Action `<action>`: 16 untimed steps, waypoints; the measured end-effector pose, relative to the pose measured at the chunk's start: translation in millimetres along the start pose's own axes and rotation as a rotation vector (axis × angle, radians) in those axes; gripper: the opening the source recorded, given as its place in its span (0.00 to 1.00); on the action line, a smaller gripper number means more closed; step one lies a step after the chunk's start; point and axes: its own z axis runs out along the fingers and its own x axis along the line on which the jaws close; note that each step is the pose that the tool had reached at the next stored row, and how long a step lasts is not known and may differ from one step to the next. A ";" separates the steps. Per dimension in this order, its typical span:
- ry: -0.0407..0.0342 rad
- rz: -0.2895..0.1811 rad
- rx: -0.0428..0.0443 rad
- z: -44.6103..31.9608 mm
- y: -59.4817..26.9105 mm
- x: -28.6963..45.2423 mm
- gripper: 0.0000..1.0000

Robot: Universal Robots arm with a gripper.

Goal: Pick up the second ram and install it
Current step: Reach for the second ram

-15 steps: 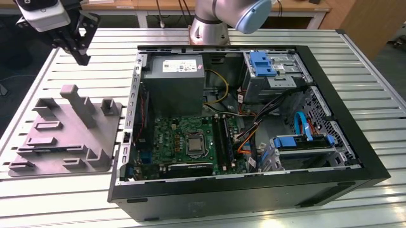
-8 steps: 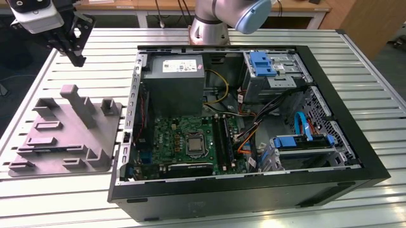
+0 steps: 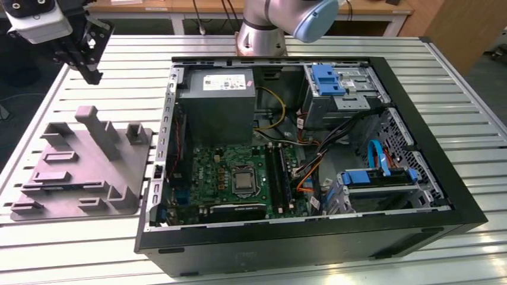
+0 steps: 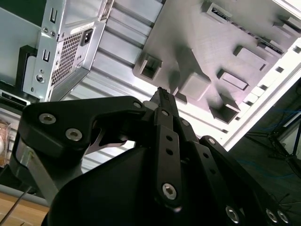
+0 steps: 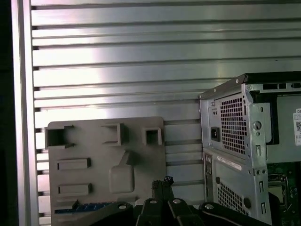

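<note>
Open PC case is lying on the table, grey fixture sitting beside it. The gripper is hovering near the fixture's far end, jaws closed, carrying nothing. The second ram is apparently resting in the fixture, so pickup and install are both pending.

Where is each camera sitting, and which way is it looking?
Exterior view: off the arm, up high, looking down on the slatted metal table, the open black computer case and the grey plastic fixture block; the grey-and-blue arm and black gripper show.
Second wrist view: near the wrist, looking along the gripper toward the fixture block and the case's silver back.
First wrist view: near the wrist, looking past the gripper at fixture block, table and case.
Shared: all three see gripper, fixture block and case.
</note>
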 end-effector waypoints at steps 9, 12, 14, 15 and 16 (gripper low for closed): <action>-0.0001 0.000 -0.0001 1.5 -1.3 9.6 0.10; -0.0001 0.000 -0.0001 1.8 -1.7 13.0 0.10; 0.0000 0.000 -0.0001 2.0 -2.0 15.4 0.10; -0.0001 0.000 -0.0001 2.1 -2.2 16.6 0.10; 0.0000 0.000 -0.0001 2.1 -2.3 17.8 0.10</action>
